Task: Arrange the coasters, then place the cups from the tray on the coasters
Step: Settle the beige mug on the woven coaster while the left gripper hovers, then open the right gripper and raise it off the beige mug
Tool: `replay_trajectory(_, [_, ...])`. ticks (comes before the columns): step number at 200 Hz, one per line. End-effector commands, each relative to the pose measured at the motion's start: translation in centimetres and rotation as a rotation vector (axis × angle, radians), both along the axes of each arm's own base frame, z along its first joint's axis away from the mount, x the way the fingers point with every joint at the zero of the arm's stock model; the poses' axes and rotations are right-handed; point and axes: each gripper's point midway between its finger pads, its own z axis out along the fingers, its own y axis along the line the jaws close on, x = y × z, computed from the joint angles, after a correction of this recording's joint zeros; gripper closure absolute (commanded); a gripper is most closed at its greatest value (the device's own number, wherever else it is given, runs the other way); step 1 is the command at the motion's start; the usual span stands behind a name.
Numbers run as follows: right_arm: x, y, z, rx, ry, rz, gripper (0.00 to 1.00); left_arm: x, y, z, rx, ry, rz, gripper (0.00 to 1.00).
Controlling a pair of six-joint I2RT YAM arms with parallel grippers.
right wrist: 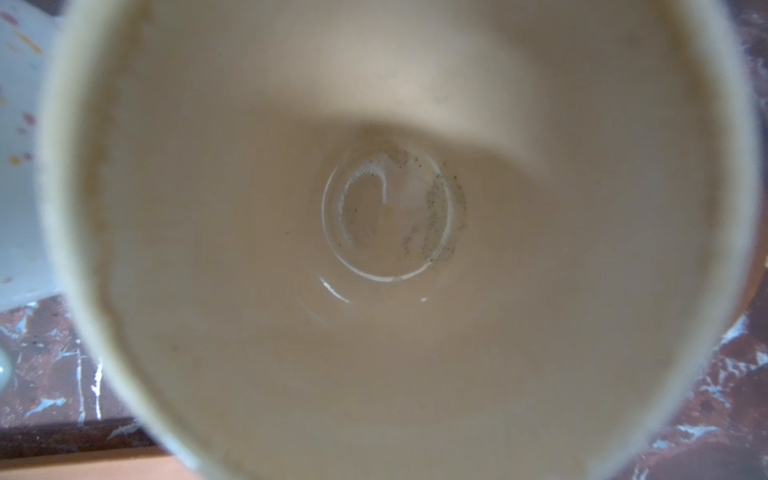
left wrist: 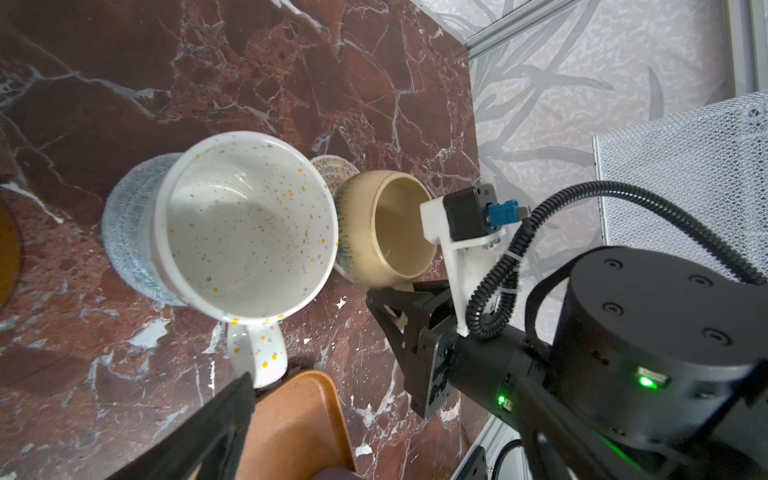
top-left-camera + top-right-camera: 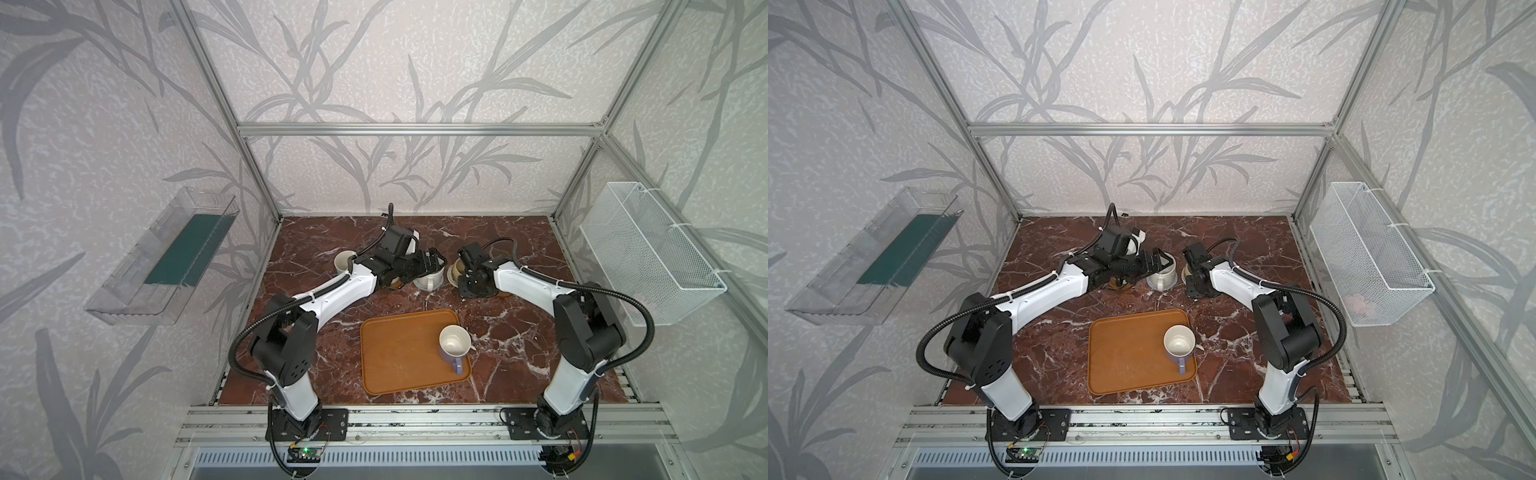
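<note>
The right pincer (image 2: pixel 399 307) grips the rounded cream-beige mug's (image 2: pixel 384 228) handle; the left pincer (image 3: pixel 430 262) gapes wide. Released off-centre, it could knock the nearby speckled white mug (image 2: pixel 245 232)

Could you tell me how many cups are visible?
4: lavender cup on the tray, speckled cup and cream cup mid-table, pale cup far left; the left arm may hide more.

Red-brown marble tabletop (image 3: pixel 519 332), clear wall bin (image 3: pixel 162 266), white mesh basket (image 3: pixel 652 253), leaf-patterned walls (image 3: pixel 374 75)
</note>
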Motion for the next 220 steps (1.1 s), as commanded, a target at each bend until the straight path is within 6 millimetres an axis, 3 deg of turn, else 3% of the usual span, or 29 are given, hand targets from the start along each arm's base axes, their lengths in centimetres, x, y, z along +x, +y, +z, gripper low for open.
replay_trajectory(1, [1.6,0.5,5.8,0.036,-0.156,0.005,1.0,-0.2,0.4,2.0,-0.029,-0.037,0.004,0.01])
replay_trajectory(27, [2.1,0.8,7.5,0.048,-0.209,0.021,1.0,0.0,0.3,2.3,-0.033,-0.042,0.005,0.01])
replay_trajectory(46, [2.2,0.9,7.7,0.046,-0.218,0.028,1.0,0.0,0.3,2.4,-0.035,-0.042,0.006,0.01])
replay_trajectory(83, [3.2,1.3,6.7,0.036,-0.21,0.03,1.0,0.0,0.2,2.4,-0.038,-0.042,0.006,0.01])
replay_trajectory(87, [3.4,1.3,5.6,0.024,-0.187,0.03,1.0,0.0,0.2,2.5,-0.038,-0.042,0.006,0.01])
replay_trajectory(112, [3.8,1.4,4.6,0.02,-0.18,0.017,1.0,-0.1,0.4,2.3,-0.034,-0.039,0.007,0.01])
replay_trajectory(150, [3.0,0.9,2.0,-0.012,-0.14,0.017,1.0,-0.3,0.5,2.3,-0.029,-0.04,0.005,0.01])
replay_trajectory(195, [2.0,0.6,0.7,-0.018,-0.099,0.019,1.0,-0.5,0.6,2.5,-0.032,-0.045,0.005,0.01])
replay_trajectory(220, [1.5,0.6,0.6,-0.008,-0.09,0.025,0.81,-0.7,0.8,2.8,-0.033,-0.052,0.008,0.01])
